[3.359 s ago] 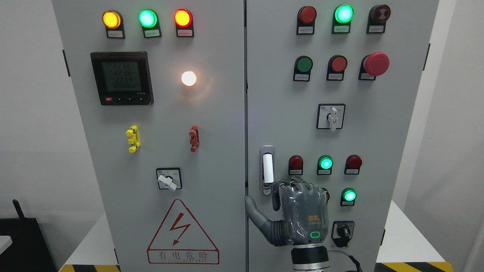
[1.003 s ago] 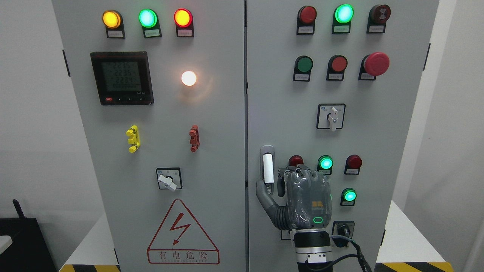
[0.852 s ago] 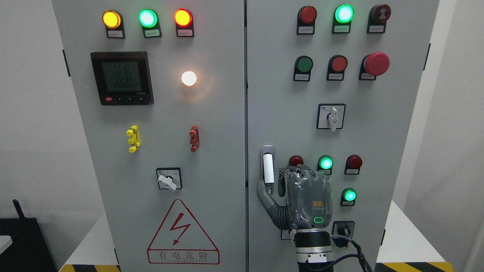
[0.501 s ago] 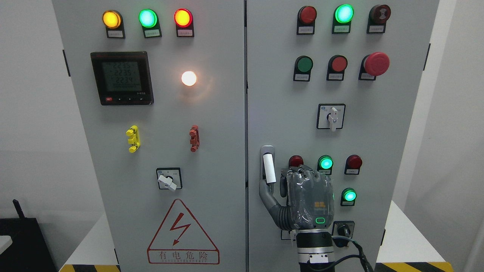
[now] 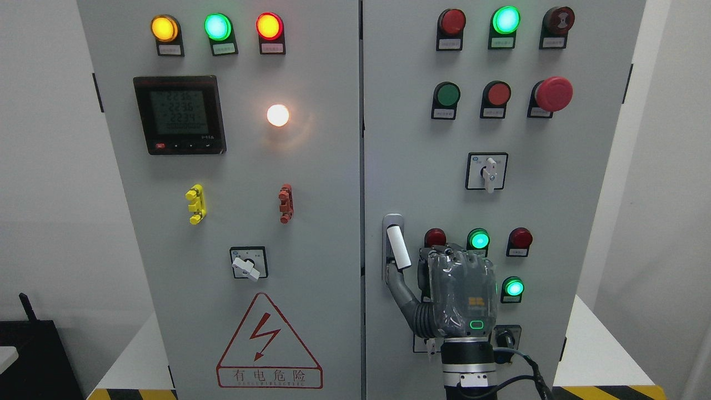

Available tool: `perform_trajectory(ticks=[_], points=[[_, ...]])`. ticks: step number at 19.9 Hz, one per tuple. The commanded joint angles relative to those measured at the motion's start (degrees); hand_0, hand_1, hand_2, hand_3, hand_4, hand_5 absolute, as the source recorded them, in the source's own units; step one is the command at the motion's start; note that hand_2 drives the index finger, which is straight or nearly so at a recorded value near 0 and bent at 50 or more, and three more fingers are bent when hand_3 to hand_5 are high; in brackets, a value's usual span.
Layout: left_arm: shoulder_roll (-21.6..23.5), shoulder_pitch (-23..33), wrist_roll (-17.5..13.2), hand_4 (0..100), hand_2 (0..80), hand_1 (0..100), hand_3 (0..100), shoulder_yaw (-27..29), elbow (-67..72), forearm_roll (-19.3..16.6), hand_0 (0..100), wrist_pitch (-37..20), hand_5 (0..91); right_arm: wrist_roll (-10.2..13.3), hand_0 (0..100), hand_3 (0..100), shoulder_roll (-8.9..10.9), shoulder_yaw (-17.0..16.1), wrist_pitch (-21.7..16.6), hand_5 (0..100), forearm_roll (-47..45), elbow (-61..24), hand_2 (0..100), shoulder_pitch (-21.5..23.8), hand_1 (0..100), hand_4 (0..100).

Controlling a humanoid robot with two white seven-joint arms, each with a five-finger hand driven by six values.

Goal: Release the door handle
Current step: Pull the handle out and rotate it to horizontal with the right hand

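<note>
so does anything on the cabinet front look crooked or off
Yes: the white door handle on the right door tilts, its lower end swung out to the right of its metal plate, with the right hand thumb hooked beneath. Nothing else stands out.

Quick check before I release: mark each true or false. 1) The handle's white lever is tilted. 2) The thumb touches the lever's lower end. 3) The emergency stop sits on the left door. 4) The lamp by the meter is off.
1) True: the lever leans, bottom swung right.
2) True: the right hand has its thumb under it.
3) False: the emergency stop is on the right door.
4) False: the lamp beside the meter glows.
</note>
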State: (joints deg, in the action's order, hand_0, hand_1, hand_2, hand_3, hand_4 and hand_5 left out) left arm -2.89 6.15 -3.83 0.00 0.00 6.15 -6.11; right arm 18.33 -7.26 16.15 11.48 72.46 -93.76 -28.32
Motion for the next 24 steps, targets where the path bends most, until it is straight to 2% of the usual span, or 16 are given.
perform_trajectory(ticks=[1, 24], points=[[-0.01, 0.0, -0.04, 0, 0.0, 39, 0, -0.79, 1.14, 0.0, 12, 0.04, 0.0, 0.22, 47, 100, 0.31, -1.12, -0.14, 97, -0.03, -0.63, 95, 0.11, 56, 89], [-0.01, 0.0, -0.04, 0, 0.0, 39, 0, -0.79, 1.14, 0.0, 12, 0.04, 0.0, 0.57, 46, 100, 0.4, -2.7, -0.32, 98, -0.03, -1.6, 95, 0.02, 56, 90]])
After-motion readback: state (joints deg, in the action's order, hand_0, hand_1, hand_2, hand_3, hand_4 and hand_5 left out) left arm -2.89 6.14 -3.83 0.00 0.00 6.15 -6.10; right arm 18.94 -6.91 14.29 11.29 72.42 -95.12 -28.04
